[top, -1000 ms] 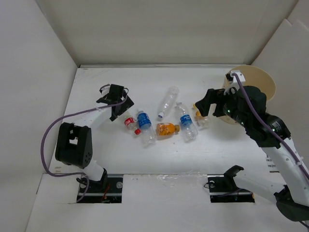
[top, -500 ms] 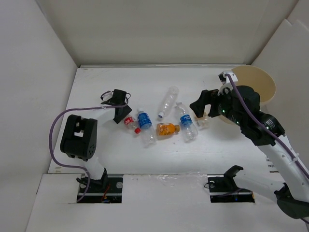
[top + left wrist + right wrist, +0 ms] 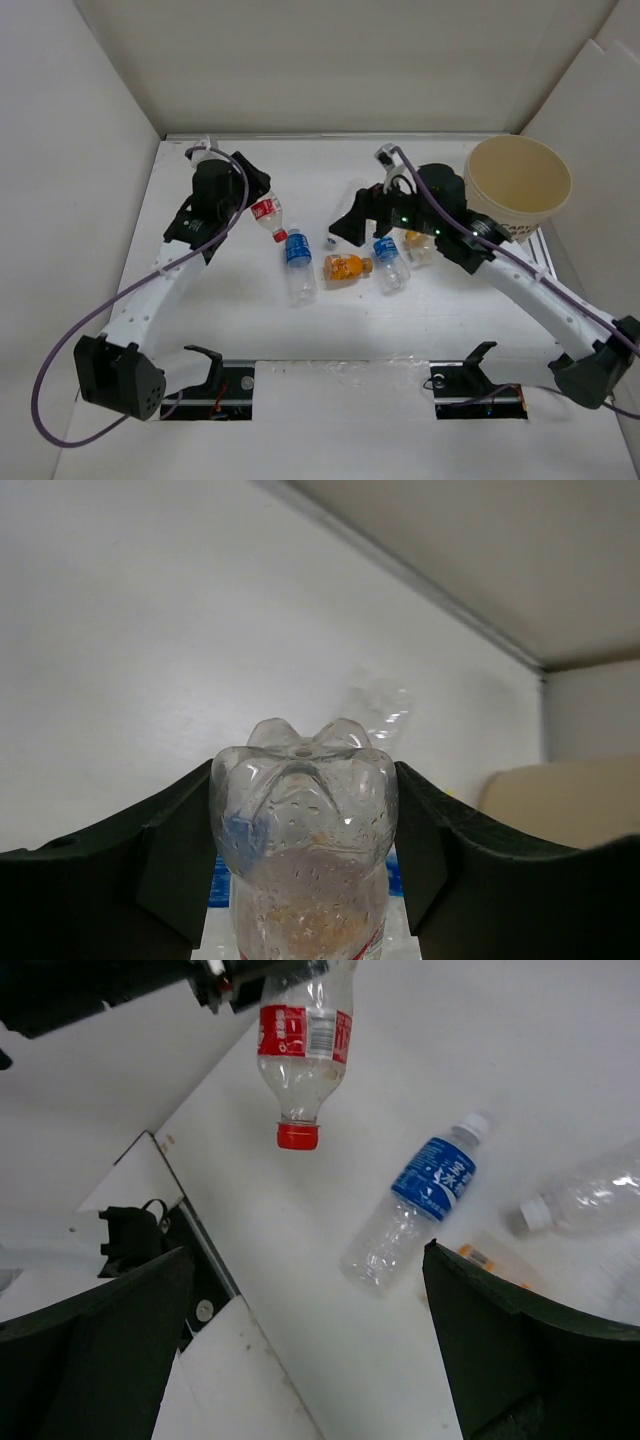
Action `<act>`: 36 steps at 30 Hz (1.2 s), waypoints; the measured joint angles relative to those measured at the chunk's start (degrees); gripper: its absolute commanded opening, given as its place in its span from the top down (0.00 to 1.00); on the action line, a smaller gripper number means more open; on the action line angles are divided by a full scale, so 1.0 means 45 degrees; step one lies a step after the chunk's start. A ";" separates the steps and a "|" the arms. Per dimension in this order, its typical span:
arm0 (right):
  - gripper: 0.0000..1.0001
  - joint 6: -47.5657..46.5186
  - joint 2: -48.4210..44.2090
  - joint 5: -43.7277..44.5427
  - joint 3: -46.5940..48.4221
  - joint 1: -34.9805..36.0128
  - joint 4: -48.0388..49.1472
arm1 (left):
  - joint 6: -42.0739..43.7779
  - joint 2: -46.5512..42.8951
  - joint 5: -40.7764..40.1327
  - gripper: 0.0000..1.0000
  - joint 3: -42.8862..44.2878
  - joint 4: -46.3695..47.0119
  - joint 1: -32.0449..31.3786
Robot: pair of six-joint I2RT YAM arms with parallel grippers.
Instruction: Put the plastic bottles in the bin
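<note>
The bin [image 3: 518, 186] sits upper right. Upper left, the left gripper [image 3: 245, 198] pinches the red-labelled bottle [image 3: 266, 213] by its base, cap down; I reckon it may slip on the long carry. At centre, the right gripper [image 3: 358, 218] gapes over loose bottles [image 3: 345, 267].

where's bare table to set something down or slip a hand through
Bare table runs along the back wall, from the left arm to the bin. Another free strip lies between the orange-filled bottle and the arm bases. Crowded: the middle, where that bottle, two blue-labelled bottles and the right gripper cluster.
</note>
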 measured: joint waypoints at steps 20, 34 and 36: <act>0.78 0.2516 0.5761 -0.4124 0.2905 0.0437 0.6071 | -0.1132 -0.0432 0.9554 0.92 0.0214 0.7427 -0.0005; 1.00 0.3517 0.3934 -0.4337 0.0651 -0.4260 0.6416 | -0.0340 -0.0801 0.5071 0.00 0.1059 0.4760 -0.0049; 1.00 0.3585 0.3201 -0.4201 0.0447 -0.5935 0.6363 | -0.0238 -0.1039 0.4007 0.00 0.0933 0.4313 -0.0019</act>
